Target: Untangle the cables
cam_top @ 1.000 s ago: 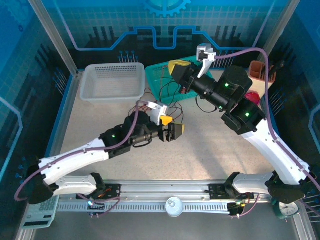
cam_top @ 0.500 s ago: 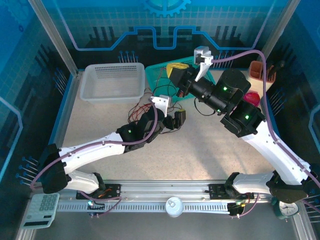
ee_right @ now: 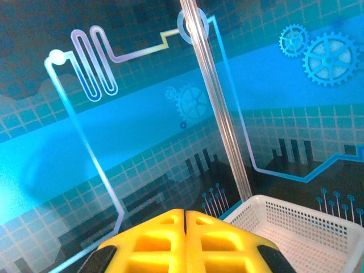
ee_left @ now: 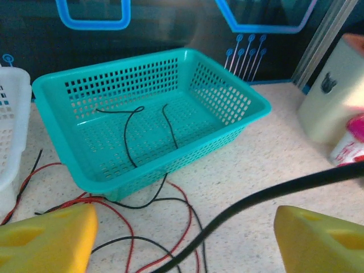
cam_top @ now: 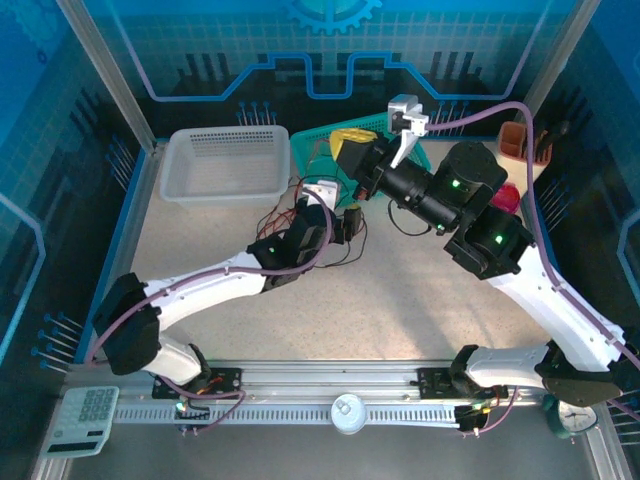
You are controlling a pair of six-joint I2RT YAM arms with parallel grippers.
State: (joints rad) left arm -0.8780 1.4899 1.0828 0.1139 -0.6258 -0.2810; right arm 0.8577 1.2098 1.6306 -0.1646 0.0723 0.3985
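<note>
Before the teal basket [ee_left: 223,98], left hand [ee_left: 182,236] spread wide, black cable [ee_left: 256,196] between; right hand [ee_right: 185,219] pressed together.

You look down on a speckled beige tabletop [cam_top: 400,300] boxed in by blue walls. The back wall [cam_top: 200,40] carries a pale grid, a gear emblem [cam_top: 335,10] and light-blue circuit lines. The side panel [cam_top: 40,200] on your left is darker blue. Aluminium posts [cam_top: 105,70] rise at the back corners. A slotted metal rail [cam_top: 330,380] runs along the near edge. The light is even and bluish, with soft shadows on the tabletop.
</note>
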